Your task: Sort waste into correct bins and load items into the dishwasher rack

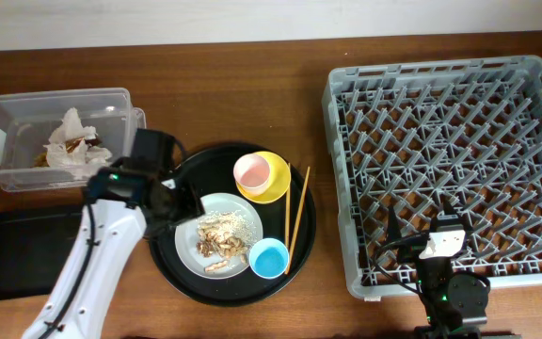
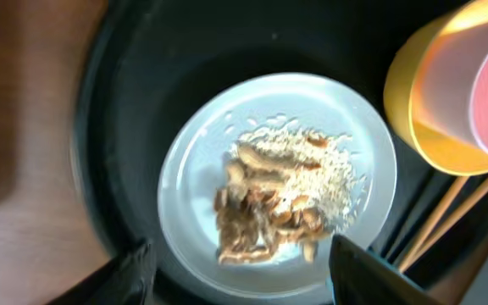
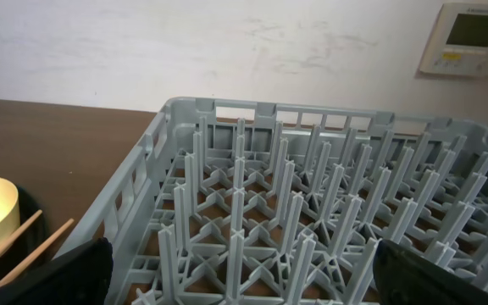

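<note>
A grey-white plate [image 1: 244,213] with a heap of beige food scraps [image 1: 222,241] lies on the round black tray [image 1: 205,282]. Behind it a pink cup [image 1: 251,170] sits in the yellow bowl [image 1: 278,188]; a light-blue cup [image 1: 269,258] and two chopsticks [image 1: 296,218] lie to the right. My left gripper [image 1: 172,202] hovers at the plate's left edge. In the left wrist view its jaws [image 2: 244,284] stand part open above the plate [image 2: 193,169] rim, the scraps [image 2: 282,199] just ahead. My right gripper [image 3: 244,284] hangs open over the dishwasher rack [image 3: 312,212].
White napkins and a brown wrapper [image 1: 71,143] lie in the clear tub [image 1: 26,104] at the back left. The shallow black tray [image 1: 17,254] lies in front of it. The rack [image 1: 459,160] fills the right half of the table. A wall panel [image 3: 473,38] hangs behind.
</note>
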